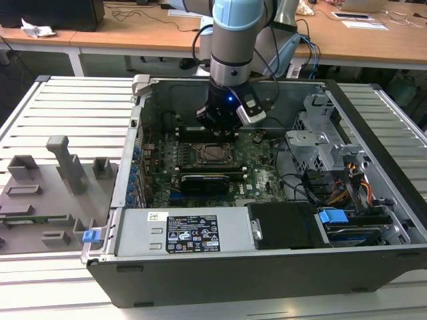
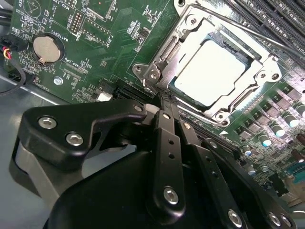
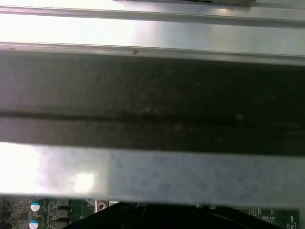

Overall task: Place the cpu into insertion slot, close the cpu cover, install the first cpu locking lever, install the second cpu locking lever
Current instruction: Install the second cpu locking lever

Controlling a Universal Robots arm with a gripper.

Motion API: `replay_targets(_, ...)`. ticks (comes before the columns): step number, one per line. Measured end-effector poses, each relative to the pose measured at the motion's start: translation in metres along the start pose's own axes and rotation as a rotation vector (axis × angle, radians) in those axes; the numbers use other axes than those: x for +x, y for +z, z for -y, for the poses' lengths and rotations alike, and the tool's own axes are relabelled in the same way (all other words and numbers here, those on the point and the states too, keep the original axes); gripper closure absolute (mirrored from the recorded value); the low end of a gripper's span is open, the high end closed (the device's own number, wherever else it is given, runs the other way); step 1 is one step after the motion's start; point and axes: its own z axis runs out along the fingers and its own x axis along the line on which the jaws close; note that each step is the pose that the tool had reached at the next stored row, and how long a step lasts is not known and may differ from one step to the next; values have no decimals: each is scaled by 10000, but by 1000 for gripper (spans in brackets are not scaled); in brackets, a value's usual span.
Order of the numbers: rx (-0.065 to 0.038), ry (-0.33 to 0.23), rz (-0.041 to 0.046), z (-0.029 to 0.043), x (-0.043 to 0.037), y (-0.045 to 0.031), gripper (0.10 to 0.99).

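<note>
A: One step looks done, going by the second wrist view: the cpu (image 2: 212, 71) lies flat in the insertion slot (image 2: 248, 59), and the cpu cover (image 2: 178, 45) is down around it, its window framing the silver face.

B: And the claw?

A: The gripper (image 2: 162, 102) has its fingers drawn close together, nothing between them, tips just beside the cover's near corner where a thin locking lever (image 2: 164, 98) runs along the socket edge. My guess is that it is working that lever.

B: How would you do that well?

A: Press on the rod itself, not on the cover, and keep the push low and along the socket side so the rod slides under its hook rather than springing off.

B: Room to move?

A: Going across the exterior view from its left: the case wall (image 1: 137, 143) is well apart from the gripper (image 1: 217, 120), the motherboard (image 1: 257, 167) lies open below it, the long black card (image 1: 203, 181) sits just past the socket, and the metal drive cage (image 1: 313, 140) stands off on the far side. The tightest edge is the case's rear wall close behind the wrist.
</note>
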Motion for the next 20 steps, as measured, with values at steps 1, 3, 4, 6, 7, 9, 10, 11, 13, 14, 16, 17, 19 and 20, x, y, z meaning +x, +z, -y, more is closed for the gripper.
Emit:
replay_targets(1,-1,1,0,6,0,0,980)
replay_targets(3,-1,0,0,20,1,-1,980)
replay_targets(4,-1,0,0,29,1,-2,980)
replay_targets(6,-1,0,1,45,2,-3,980)
replay_targets(7,-1,1,1,51,2,-3,980)
replay_targets(9,-2,2,1,53,3,-3,980)
replay_targets(10,1,2,-1,54,3,-12,980)
replay_targets(11,15,-1,-1,51,2,-43,980)
replay_targets(13,80,-1,-3,37,0,-233,980)
replay_targets(14,92,0,-4,33,-1,-277,980)
replay_targets(16,104,0,-4,29,-1,-339,980)
replay_targets(17,105,0,-4,29,-1,-347,980)
replay_targets(19,104,0,-4,45,3,-348,980)
replay_targets(20,104,0,-4,72,4,-349,980)
